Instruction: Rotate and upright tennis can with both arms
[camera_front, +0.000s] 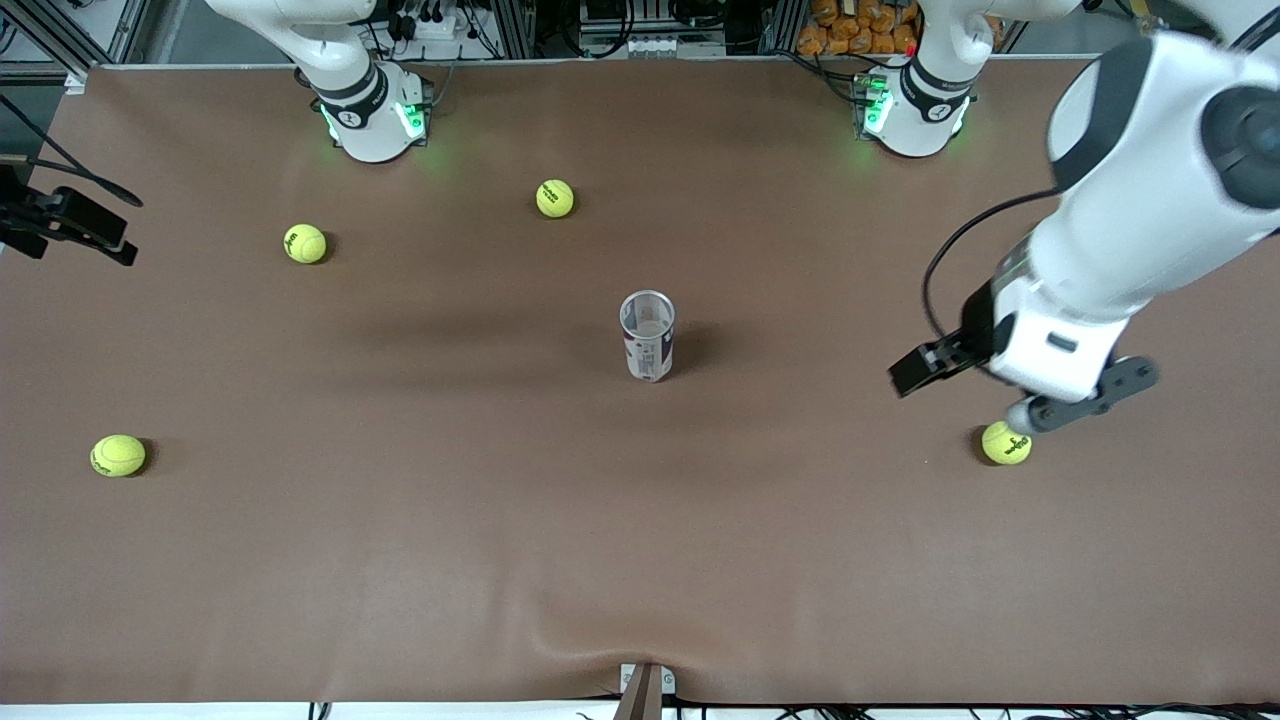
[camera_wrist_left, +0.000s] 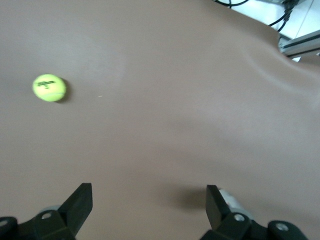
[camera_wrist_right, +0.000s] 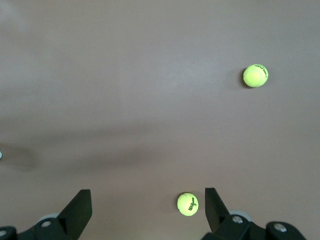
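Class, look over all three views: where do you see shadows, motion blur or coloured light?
Front view: the tennis can casts a soft shadow on the table; green light glows at both arm bases. Left wrist view: the tennis ball looks slightly smeared. Right wrist view: broad dark bands cross the table.

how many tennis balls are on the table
4: one near the right arm's base, one nearer the camera, one at that table end, one under the left hand.

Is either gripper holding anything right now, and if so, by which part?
Nothing is held. The left gripper and the right gripper are both open and empty, and the tennis can stands upright alone mid-table.
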